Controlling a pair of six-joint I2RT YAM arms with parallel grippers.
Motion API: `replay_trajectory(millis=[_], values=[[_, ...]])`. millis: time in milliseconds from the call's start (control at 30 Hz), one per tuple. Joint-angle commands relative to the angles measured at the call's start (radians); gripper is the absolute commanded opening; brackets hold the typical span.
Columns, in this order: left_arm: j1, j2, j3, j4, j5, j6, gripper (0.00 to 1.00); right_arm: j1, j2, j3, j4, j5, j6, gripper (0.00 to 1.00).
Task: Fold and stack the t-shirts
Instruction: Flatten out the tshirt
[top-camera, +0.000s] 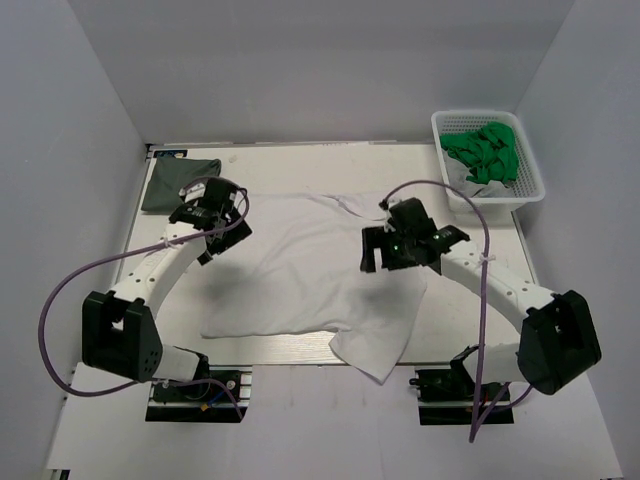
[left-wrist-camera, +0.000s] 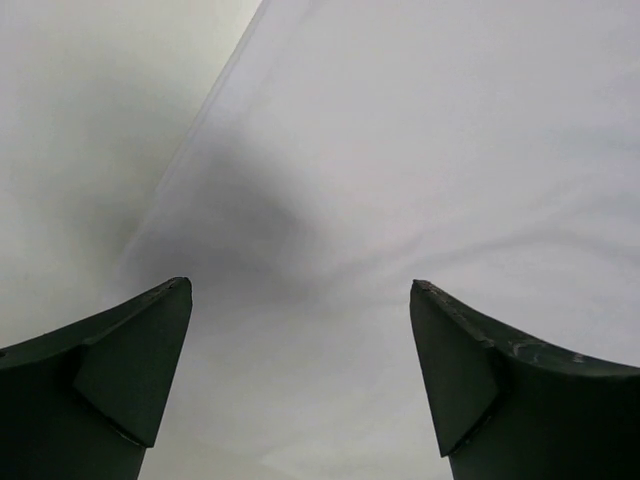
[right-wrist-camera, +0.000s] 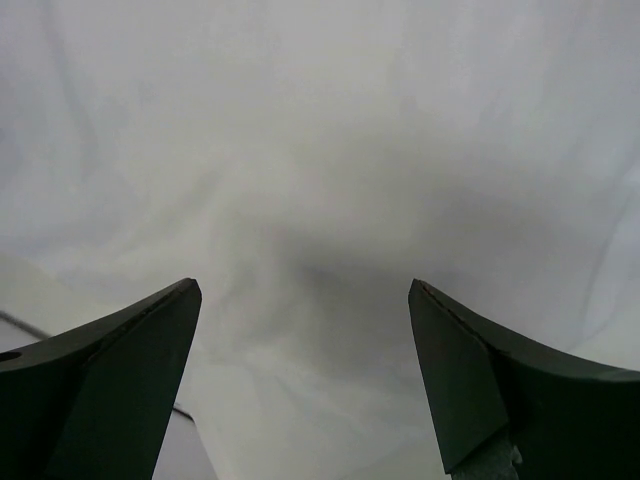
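Item 1, your left arm (top-camera: 160, 268): white links rising from a black shoulder block at the near left, elbow bent, forearm reaching away from you and inward

Item 2, your left end effector (top-camera: 225, 215): black, angled down, jaws spread wide with nothing gripped; in the wrist view you see its two dark fingers (left-wrist-camera: 120, 370) well apart

Item 3, your right arm (top-camera: 500, 285): mirror pose, black shoulder block at the near right, white forearm stretched inward towards the centre

Item 4, your right end effector (top-camera: 378, 235): black, angled down, jaws likewise wide and holding nothing; both tapered fingers (right-wrist-camera: 110, 370) frame your wrist view left and right
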Motion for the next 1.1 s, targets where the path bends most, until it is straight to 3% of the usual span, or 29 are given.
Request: replay_trajectory(millis=[0,333,600,767,1067], values=[[-0.006,0.023,0.095,0.073,-0.005,0.079,1.0,-0.022,0.04,0.161,0.023,0.169,0.048,0.9],[-0.015,0.244,0.204,0.192,0.099,0.188,1.0,-0.18,0.522,0.566,0.018,0.09,0.036,0.9],[-0.015,0.401,0.204,0.233,0.194,0.225,1.0,-0.291,0.723,0.767,-0.019,-0.102,0.036,0.9],[-0.015,0.445,0.204,0.233,0.194,0.225,1.0,-0.317,0.772,0.759,0.018,-0.179,0.034,0.9],[-0.015,0.456,0.186,0.233,0.182,0.225,1.0,-0.342,0.769,0.69,0.036,-0.185,0.053,0.9]])
